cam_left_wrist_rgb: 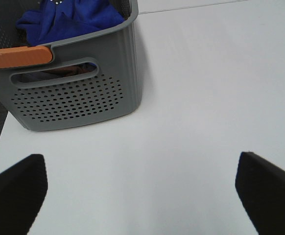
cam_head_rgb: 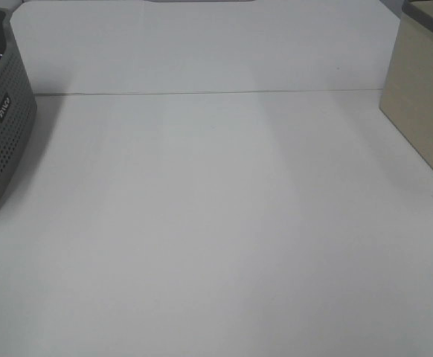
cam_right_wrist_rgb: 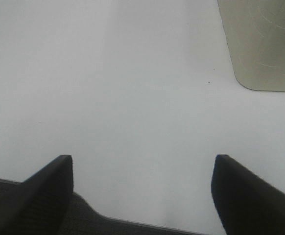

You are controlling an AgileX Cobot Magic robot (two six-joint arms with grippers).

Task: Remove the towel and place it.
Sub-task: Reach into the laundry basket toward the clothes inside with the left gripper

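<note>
1. The towel (cam_left_wrist_rgb: 69, 19) lies bunched inside the grey perforated basket (cam_left_wrist_rgb: 74, 93), its blue folds reaching up near the rim.
2. The basket stands on the white table (cam_head_rgb: 216, 223), at the left edge of the exterior high view. An orange handle (cam_left_wrist_rgb: 17, 57) runs along its near rim, above a slot-shaped grip hole.
3. The left gripper (cam_left_wrist_rgb: 141, 161) hangs over bare table near the basket, apart from it. Its 2 dark fingers are spread wide and hold nothing.
4. The right gripper (cam_right_wrist_rgb: 143, 161) sits over bare table too, its jaws equally wide and empty.
5. A beige box (cam_right_wrist_rgb: 262, 44) stands on the table ahead of the right gripper, at the right edge of the exterior high view.
</note>
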